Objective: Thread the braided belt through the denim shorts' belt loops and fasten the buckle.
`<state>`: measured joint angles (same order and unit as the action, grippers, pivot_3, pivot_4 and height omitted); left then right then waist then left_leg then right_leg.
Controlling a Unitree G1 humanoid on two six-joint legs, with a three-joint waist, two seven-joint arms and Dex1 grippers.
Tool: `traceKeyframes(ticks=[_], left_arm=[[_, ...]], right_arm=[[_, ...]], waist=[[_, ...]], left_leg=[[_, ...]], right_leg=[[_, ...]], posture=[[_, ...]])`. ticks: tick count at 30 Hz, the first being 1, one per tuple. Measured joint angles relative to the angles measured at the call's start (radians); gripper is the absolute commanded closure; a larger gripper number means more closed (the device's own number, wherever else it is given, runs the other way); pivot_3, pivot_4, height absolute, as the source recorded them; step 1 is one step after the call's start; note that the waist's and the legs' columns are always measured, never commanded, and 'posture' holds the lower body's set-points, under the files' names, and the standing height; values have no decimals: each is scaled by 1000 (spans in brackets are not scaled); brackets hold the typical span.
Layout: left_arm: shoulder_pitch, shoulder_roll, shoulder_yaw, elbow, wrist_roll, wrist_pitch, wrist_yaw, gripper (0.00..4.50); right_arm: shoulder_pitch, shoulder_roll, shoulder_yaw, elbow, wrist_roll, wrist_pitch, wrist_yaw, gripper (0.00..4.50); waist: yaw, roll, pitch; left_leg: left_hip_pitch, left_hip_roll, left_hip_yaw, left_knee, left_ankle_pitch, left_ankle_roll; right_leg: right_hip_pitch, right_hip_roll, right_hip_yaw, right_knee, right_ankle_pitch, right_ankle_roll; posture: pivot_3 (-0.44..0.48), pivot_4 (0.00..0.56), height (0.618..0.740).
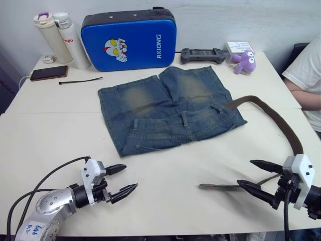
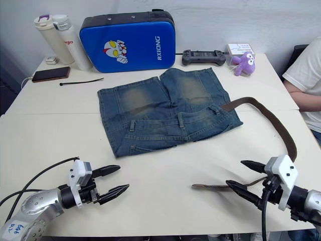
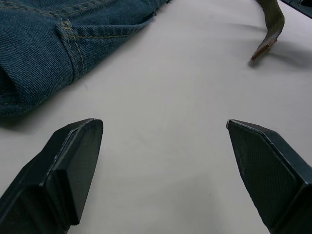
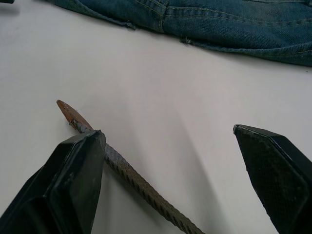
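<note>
The denim shorts (image 1: 165, 110) lie flat in the middle of the white table, waistband toward me, with belt loops (image 1: 185, 119) along it. The braided belt (image 1: 281, 123) starts at the waistband's right end, arcs out to the right and curves back to its tan tip (image 1: 203, 186) on the table. I cannot see the buckle. My right gripper (image 1: 245, 172) is open at the tip end; in the right wrist view the strap (image 4: 131, 175) runs beside one finger, not clamped. My left gripper (image 1: 130, 177) is open and empty over bare table, in front of the shorts' left corner (image 3: 34, 58).
Along the far edge stand two bottles (image 1: 52, 37), a blue padded case (image 1: 128, 39), a game controller (image 1: 202, 54), a white box (image 1: 238, 46) and a purple plush octopus (image 1: 244, 62). A phone (image 1: 48, 73) and a black cable tie (image 1: 80, 80) lie far left. A person's sleeve (image 1: 306, 70) is at the right.
</note>
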<state>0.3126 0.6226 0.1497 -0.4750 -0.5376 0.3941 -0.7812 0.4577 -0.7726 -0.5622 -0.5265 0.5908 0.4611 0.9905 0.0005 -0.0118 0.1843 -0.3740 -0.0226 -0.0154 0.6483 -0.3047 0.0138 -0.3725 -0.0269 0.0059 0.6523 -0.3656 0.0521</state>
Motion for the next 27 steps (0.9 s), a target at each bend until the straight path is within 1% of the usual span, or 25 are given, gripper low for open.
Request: traceKeyframes(ticks=[6,16,22,26,27], left_arm=[[-47,6,0,0,-25,32,-15,41],[-50,14,10,-1,-43,52,-29,41],[-74,53,35,-19,-147,124,-85,41],[-146,71,43,-20,-195,164,-100,41],[-184,105,37,-19,-225,208,-112,41]], right_arm=[[-37,-4,14,9,0,0,0,0],[-51,-4,39,21,-13,0,-3,0],[-45,-30,39,21,-8,38,8,0],[-50,-34,38,22,4,46,10,0],[-57,-45,33,21,27,82,5,0]], waist=[[-1,0,0],[-1,0,0],[-1,0,0],[0,0,0],[0,0,0]], left_leg=[[0,0,0,1,0,0],[0,0,0,0,0,0],[1,0,0,1,0,-1],[1,0,0,1,1,-1],[0,0,0,1,1,-1]], right_leg=[[0,0,0,1,0,0],[0,0,0,1,0,0],[0,0,0,1,0,0],[0,0,0,2,0,0],[0,0,0,2,0,0]], posture=[[0,150,739],[0,150,739],[0,150,739],[0,150,739],[0,150,739]])
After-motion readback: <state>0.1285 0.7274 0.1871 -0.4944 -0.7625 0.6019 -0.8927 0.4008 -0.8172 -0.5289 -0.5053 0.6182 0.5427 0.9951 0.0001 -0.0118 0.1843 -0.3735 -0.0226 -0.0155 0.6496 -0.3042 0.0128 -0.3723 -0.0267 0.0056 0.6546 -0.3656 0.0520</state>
